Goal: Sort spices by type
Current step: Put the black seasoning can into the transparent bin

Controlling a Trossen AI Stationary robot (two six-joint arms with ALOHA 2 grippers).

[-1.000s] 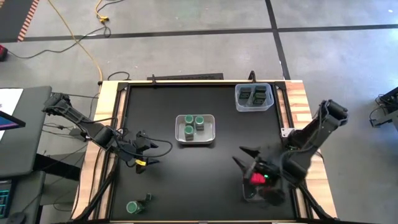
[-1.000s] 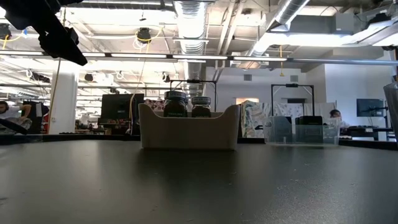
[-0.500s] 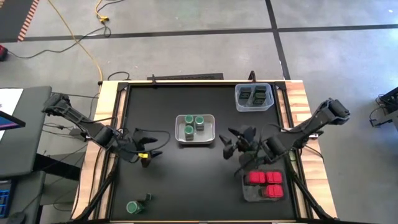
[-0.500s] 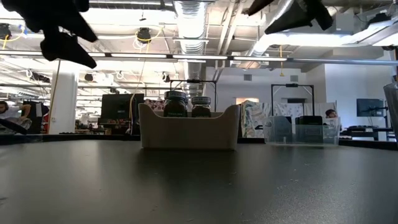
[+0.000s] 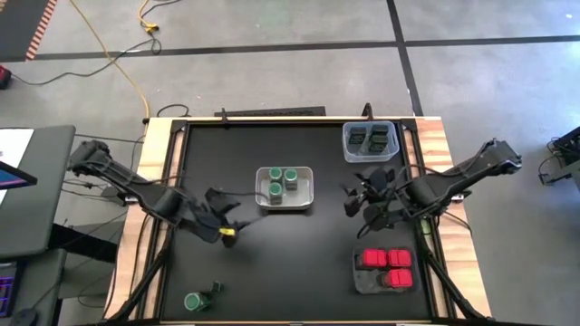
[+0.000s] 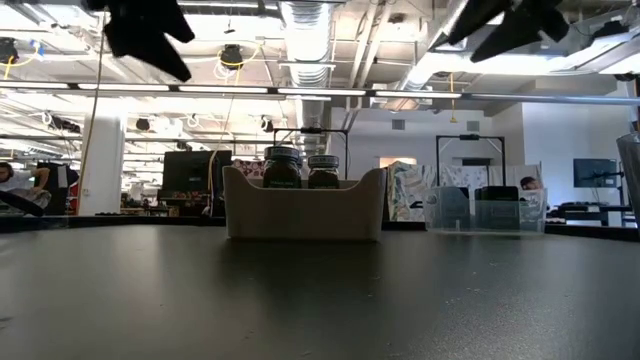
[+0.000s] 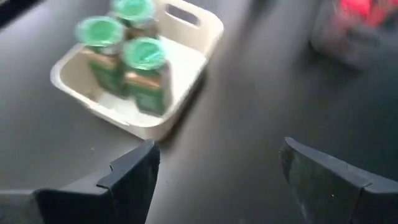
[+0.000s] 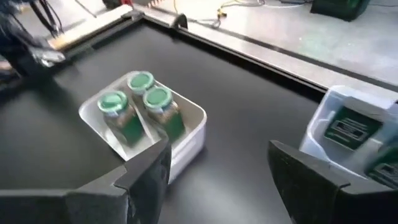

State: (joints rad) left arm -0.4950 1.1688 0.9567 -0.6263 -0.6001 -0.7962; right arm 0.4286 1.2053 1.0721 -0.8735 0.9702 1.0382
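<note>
Grippers, left (image 5: 225, 217) and right (image 5: 362, 197), hover open, apparently empty.

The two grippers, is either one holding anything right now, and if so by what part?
Nothing is held. The left gripper and right gripper both stand open and empty above the table.

No legible text on anything

Three green-lidded jars (image 5: 282, 181) upright, red boxes (image 5: 386, 268) grouped.
</note>
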